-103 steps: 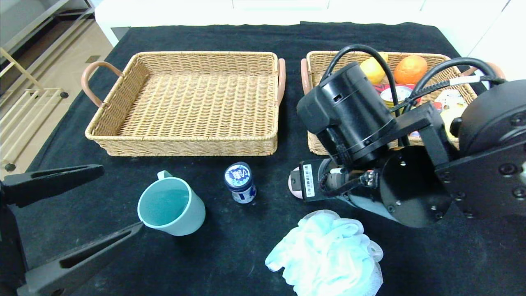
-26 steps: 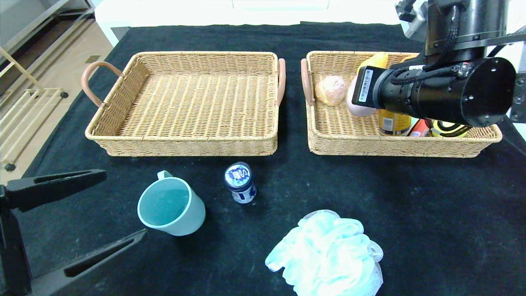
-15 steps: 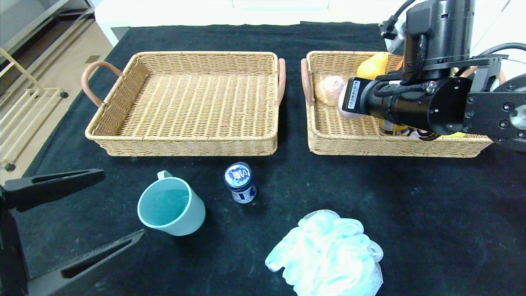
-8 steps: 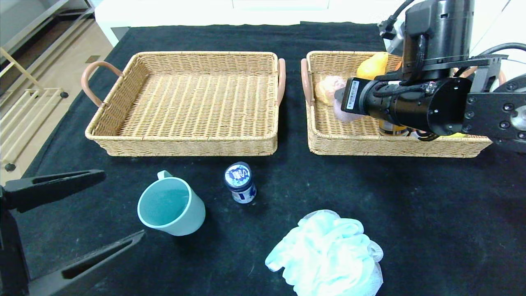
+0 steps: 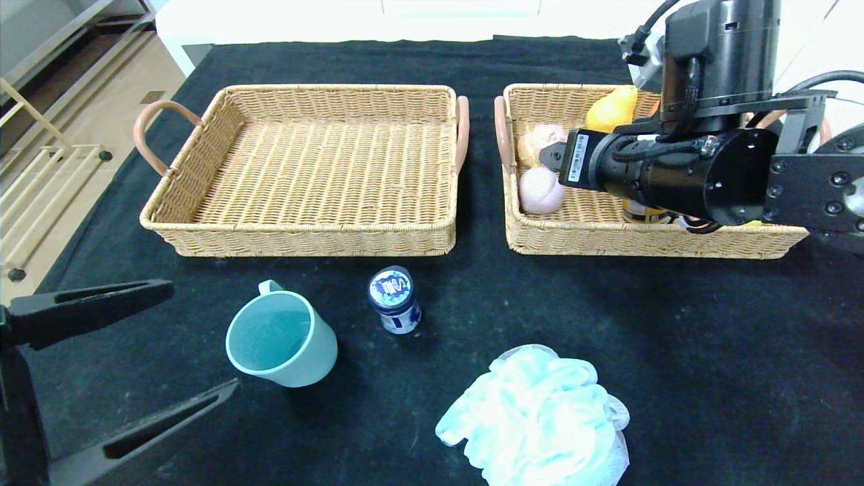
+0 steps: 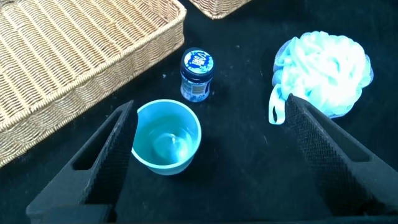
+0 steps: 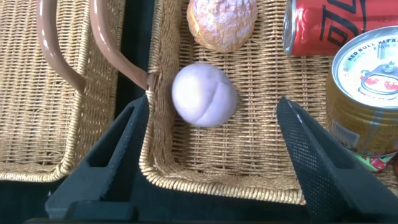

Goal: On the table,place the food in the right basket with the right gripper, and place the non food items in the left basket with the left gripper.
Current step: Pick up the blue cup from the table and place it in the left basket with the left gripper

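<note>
Currently 2 wicker baskets sit side by side on the black tabletop (image 5: 432, 61), w/ their pink handles nearly meeting in the gap between them. Left basket (image 5: 307, 233) holds nothing. Right basket (image 5: 648, 239) holds the food: 1 pale pink peach (image 5: 541, 190) lying free on the weave near the basket's left wall, 1 cream puff (image 5: 535, 140) just behind it, 1 yellow pear (image 5: 613, 108) toward the back, plus 2 cans seen from the right wrist view, 1 red can (image 7: 339, 25) on its side and 1 gold can (image 7: 367, 93) upright. Right gripper (image 7: 211, 155) hovers over the near-left corner of that basket, fingers spread wide & released, straddling the peach w/o touching it; the peach rests just inside the wall by the handle. Non-food items, 3 in all, are on the tabletop in front of the baskets: 1 teal mug (image 5: 281, 340) upright w/ handle pointing back, 1 small blue-capped jar (image 5: 394, 300) standing just right of it, and 1 light-blue bath pouf (image 5: 536, 415) near the front edge, apart from the other 2. Left gripper (image 6: 211, 155) hangs low at the front left, fingers spread apart & empty, the mug lying between them in the left wrist view, jar just beyond, pouf off to one side.
</note>
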You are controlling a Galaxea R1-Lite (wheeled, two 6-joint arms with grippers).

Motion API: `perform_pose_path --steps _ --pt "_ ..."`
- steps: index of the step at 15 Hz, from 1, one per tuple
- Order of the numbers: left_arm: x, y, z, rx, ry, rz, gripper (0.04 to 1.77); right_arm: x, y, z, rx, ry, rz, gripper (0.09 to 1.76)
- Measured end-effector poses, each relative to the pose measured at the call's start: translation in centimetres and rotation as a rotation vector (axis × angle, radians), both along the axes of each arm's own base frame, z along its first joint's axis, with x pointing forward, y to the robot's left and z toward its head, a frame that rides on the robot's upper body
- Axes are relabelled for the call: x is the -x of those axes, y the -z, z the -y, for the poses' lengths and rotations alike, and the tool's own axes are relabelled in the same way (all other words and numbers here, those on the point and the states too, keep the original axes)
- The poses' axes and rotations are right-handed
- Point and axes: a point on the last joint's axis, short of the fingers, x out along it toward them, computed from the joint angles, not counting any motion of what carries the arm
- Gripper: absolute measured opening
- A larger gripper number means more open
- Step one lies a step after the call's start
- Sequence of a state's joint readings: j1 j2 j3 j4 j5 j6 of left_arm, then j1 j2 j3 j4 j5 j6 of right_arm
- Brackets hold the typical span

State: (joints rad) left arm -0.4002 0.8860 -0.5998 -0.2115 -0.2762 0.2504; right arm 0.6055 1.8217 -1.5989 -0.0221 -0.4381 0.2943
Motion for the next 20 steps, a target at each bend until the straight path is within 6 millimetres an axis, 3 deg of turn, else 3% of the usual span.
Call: perform_pose_path --steps 5,9,14,17,20 --pt "-0.1 -0.1 0.0 0.006 -0.008 -0.004 1.72 1.9 0.1 0.3 0.052 -0.04 0.033 1.6" --pt "-0.2 0.0 0.0 -0.002 -0.007 -0.016 1.72 6.2 0.9 1.4 0.128 -0.203 0.039 1.65" --pt "-0.4 0.2 0.1 -0.007 -0.01 -0.031 1.72 12.6 2.6 5.3 0.193 -0.632 0.057 1.68" --pt "-0.6 0.6 0.1 -0.017 -0.049 -0.045 1.72 14.3 3.8 8.4 0.21 -0.797 0.085 1.69" --pt "-0.5 1.2 -0.1 -0.03 -0.115 -0.059 1.72 15.6 4.7 10.0 0.203 -0.838 0.109 1.69"
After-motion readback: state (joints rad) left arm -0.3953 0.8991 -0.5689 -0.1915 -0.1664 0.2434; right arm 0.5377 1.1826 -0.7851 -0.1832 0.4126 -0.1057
